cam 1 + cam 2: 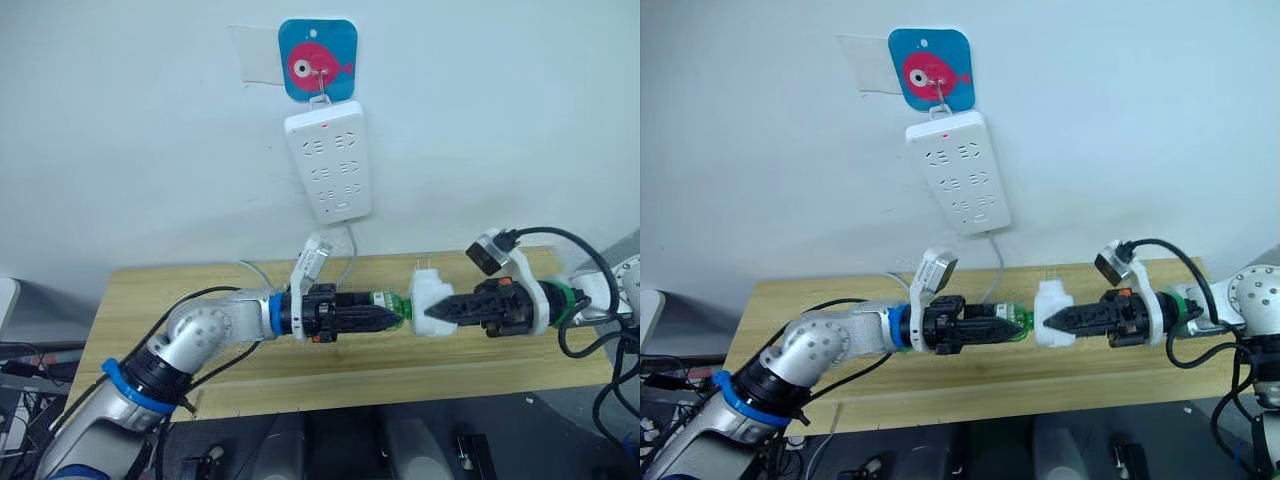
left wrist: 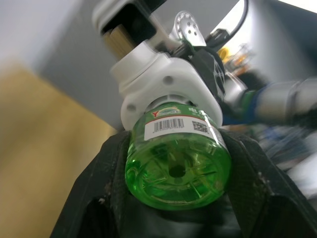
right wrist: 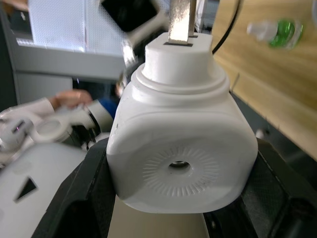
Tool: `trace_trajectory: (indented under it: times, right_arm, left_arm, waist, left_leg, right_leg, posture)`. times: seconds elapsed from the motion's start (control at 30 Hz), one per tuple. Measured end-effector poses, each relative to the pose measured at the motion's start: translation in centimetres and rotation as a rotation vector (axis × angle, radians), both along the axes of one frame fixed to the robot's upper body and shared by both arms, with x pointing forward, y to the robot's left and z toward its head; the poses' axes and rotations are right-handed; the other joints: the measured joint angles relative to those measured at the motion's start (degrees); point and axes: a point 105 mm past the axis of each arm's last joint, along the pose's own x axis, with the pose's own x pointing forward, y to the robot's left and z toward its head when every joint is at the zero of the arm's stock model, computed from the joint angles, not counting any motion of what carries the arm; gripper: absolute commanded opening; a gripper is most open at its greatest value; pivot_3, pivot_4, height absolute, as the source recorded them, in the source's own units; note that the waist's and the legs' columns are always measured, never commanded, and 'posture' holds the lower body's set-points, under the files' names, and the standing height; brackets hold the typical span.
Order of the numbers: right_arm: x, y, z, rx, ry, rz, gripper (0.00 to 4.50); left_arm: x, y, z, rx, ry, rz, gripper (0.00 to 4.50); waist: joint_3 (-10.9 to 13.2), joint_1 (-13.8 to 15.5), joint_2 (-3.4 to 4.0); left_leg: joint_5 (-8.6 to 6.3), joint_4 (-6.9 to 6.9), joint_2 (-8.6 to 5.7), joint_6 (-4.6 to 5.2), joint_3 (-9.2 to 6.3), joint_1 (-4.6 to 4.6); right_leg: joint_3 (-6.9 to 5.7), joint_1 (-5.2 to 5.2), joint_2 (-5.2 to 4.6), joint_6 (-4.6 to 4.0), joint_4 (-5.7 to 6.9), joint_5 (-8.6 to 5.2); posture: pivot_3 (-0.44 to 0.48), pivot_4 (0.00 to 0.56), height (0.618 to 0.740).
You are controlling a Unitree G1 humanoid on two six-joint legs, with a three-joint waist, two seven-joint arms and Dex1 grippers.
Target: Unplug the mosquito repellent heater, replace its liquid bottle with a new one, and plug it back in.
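The white mosquito repellent heater (image 1: 430, 300) is held above the table with its plug prongs pointing toward the wall, and my right gripper (image 1: 441, 309) is shut on its body. Its round vent hole faces the right wrist camera (image 3: 179, 165). A green liquid bottle (image 2: 178, 166) has its neck in the heater's underside (image 2: 163, 84). My left gripper (image 1: 396, 317) is shut on that bottle from the other side. The two grippers point at each other. Another green bottle with a white cap (image 3: 275, 30) lies on the wooden table.
A white power strip (image 1: 328, 160) hangs on the wall from a blue fish hook (image 1: 318, 60), and its cable drops onto the wooden table (image 1: 300, 375). A person's hand (image 3: 67, 99) shows beyond the table in the right wrist view.
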Motion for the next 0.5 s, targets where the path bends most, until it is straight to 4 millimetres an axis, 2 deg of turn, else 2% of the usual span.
trace_trajectory:
  times: [0.07,0.17,0.5]
  right_arm:
    - [0.0,-0.3,-0.9,-0.038,0.019,-0.013,3.01]
    - [0.3,-0.2,-1.3,-0.058,0.013,-0.026,3.01]
    - [0.4,-0.7,-1.2,-0.083,0.013,-0.039,3.01]
  left_arm:
    - [0.9,1.5,-1.1,0.009,0.232,0.023,2.28]
    - [1.3,2.0,-2.2,-0.018,0.431,0.03,2.28]
    - [0.5,2.5,-1.0,-0.032,0.46,-0.014,2.28]
  waist:
    - [0.0,0.1,0.0]
    - [0.0,0.3,-0.03]
    - [0.0,0.5,-0.02]
  left_leg:
    - [0.0,0.03,0.02,0.0,0.06,0.03]
    - [0.0,0.07,0.03,-0.01,0.08,0.03]
    - [0.02,0.05,0.02,-0.04,0.14,0.03]
  right_leg:
    - [0.07,0.0,0.13,0.0,0.03,0.0]
    - [0.09,-0.01,0.12,0.0,0.02,0.0]
    - [0.15,-0.03,-0.15,-0.02,0.02,0.01]
  posture:
    - [-0.129,0.251,0.74]
    - [-0.134,0.249,0.74]
    - [-0.122,0.237,0.74]
